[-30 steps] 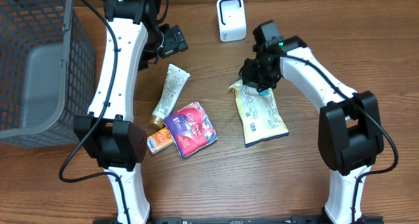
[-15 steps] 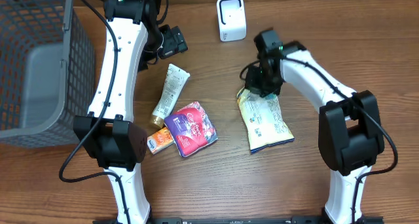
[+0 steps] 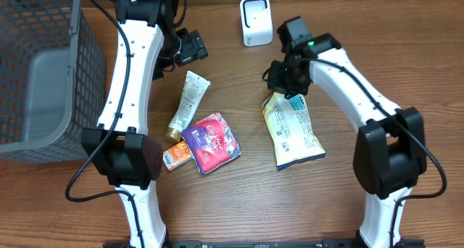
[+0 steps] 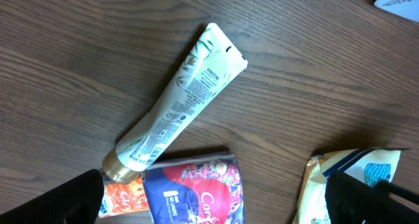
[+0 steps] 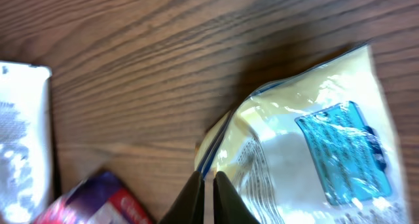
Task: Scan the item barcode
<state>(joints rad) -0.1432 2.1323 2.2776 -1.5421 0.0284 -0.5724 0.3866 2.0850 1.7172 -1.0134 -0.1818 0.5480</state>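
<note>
The right gripper (image 5: pixel 208 179) is closed, empty, above the top corner of the bag (image 3: pixel 293 128), which lies on the worktop (image 3: pixel 239 197), apart from the scanner (image 3: pixel 256 21). The left gripper (image 3: pixel 190 46) is held apart. The pick-up is still to be done; next, the bag needs lifting, barcode turned scannerward. Counted: one bag, tube (image 3: pixel 187 99), pouch (image 3: pixel 212 141), packet (image 3: pixel 176 155), basket (image 3: pixel 87 59).
</note>
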